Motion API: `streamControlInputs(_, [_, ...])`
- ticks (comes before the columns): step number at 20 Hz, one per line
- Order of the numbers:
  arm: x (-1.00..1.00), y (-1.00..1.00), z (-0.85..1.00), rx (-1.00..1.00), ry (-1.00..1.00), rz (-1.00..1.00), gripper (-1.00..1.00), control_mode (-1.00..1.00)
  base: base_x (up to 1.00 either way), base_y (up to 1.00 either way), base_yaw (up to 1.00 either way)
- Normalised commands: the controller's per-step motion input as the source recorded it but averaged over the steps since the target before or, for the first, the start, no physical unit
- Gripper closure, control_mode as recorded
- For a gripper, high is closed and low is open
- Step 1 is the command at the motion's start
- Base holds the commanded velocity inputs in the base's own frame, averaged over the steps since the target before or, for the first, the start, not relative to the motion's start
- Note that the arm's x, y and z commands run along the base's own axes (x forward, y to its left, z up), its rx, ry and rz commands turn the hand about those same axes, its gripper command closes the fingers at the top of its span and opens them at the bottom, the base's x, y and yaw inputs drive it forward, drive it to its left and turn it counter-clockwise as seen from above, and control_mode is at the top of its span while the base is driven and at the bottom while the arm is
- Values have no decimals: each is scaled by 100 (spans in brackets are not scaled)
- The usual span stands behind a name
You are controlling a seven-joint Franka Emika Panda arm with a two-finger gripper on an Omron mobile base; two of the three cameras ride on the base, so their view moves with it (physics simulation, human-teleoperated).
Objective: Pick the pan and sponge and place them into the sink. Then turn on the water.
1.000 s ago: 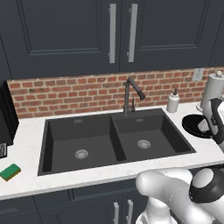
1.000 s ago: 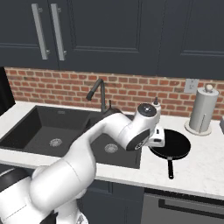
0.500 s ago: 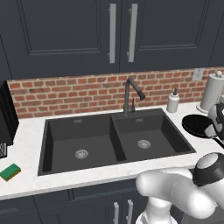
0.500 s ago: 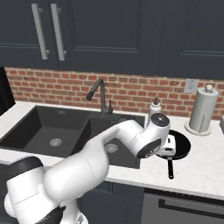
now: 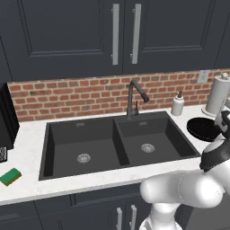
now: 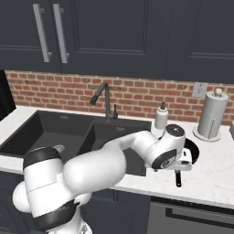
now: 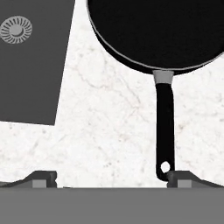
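Your gripper (image 7: 111,177) hovers with its fingers (image 7: 43,177) spread and empty above the white table (image 7: 109,113), the black pan (image 7: 162,30) ahead with its handle tip by one finger, so descending off-centre risks knocking the handle aside.

Bare marble counter (image 7: 109,131) is lying open at nine o'clock of the pan (image 7: 157,30) handle in the hand view; the sink (image 5: 119,143) basins are sitting open, too. A soap bottle (image 6: 160,116) and a paper towel roll (image 6: 212,114) are crowding the wall behind the pan, at twelve o'clock; the faucet (image 5: 134,96) is rising at the sink's twelve o'clock.
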Motion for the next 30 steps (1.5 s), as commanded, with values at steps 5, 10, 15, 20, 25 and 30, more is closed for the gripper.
streamControlInputs(5, [0,-40,-32,-1,9,0,-100,-100,0,0,0])
streamControlInputs(10, [0,-39,-25,0,5,0,-100,-100,0,0,0])
streamControlInputs(15, [1,-30,-18,0,2,0,-100,-100,0,0,0])
streamControlInputs(20, [9,-19,-21,0,0,0,-100,-100,0,0,0])
streamControlInputs(25, [19,-10,-22,0,0,1,-100,-100,0,0,0])
streamControlInputs(30, [34,0,-20,0,0,1,-100,-100,0,0,0])
